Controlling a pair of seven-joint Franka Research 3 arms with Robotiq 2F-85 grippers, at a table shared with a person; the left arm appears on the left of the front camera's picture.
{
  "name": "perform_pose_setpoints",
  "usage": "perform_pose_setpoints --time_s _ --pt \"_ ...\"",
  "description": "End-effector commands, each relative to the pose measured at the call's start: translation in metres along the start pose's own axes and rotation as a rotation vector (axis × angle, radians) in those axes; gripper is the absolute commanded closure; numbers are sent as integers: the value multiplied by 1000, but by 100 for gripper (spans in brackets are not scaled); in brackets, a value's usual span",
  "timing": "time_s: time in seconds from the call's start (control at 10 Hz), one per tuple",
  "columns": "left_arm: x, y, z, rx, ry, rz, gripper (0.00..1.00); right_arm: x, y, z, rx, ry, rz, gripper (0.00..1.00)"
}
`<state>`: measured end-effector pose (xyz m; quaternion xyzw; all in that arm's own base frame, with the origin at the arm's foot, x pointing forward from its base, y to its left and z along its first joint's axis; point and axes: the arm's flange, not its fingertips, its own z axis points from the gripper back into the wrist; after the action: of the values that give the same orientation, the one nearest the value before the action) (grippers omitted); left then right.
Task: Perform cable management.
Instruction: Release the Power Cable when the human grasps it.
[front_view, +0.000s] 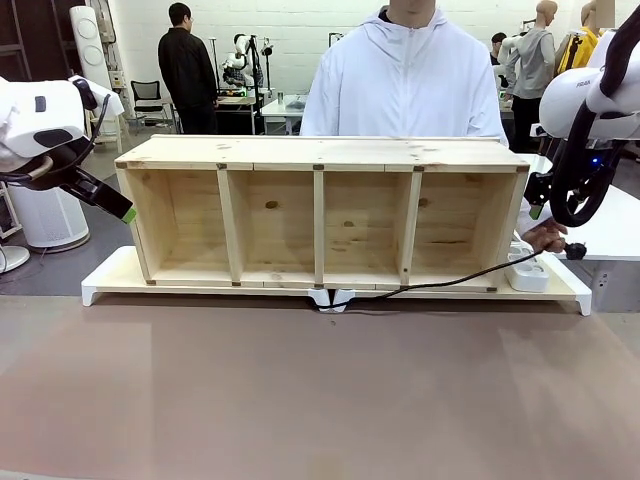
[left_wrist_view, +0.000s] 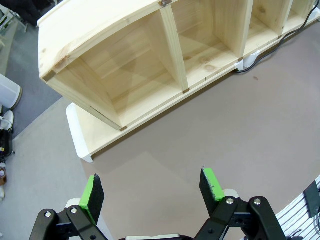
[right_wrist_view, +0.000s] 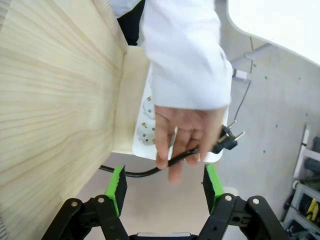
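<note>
The thin black cable (front_view: 450, 281) runs from a white clip (front_view: 334, 298) at the shelf's front middle out to the right. A person's hand (right_wrist_view: 182, 135) holds it near its chunky plug (right_wrist_view: 227, 140), just beyond my right gripper (right_wrist_view: 165, 186). That gripper is open, and the cable (right_wrist_view: 150, 172) passes just beyond its green pads (right_wrist_view: 117, 187) without touching them. In the front view the right gripper (front_view: 537, 205) hangs by the shelf's right end, above the hand (front_view: 545, 237). My left gripper (left_wrist_view: 151, 189) is open over the brown table, short of the shelf's left end, with nothing in it.
The four-bay wooden shelf (front_view: 320, 215) stands on a white base (front_view: 110, 275) across the table. A white power strip (front_view: 527, 272) lies at its right end under the hand. The person in a white jacket (front_view: 405, 85) stands behind the shelf. Brown tabletop (front_view: 300, 390) spreads in front.
</note>
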<state>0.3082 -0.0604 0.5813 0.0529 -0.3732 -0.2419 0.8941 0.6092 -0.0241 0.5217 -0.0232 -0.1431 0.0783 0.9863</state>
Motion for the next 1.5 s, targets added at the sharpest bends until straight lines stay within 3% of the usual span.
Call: perform_pose_setpoints --time_s 0.0,1.4 --pt "0 0 0 3 2 -3 0 0 0 -1 0 2 -6 21" --pt "0 0 0 3 2 -3 0 0 0 -1 0 2 -6 21"
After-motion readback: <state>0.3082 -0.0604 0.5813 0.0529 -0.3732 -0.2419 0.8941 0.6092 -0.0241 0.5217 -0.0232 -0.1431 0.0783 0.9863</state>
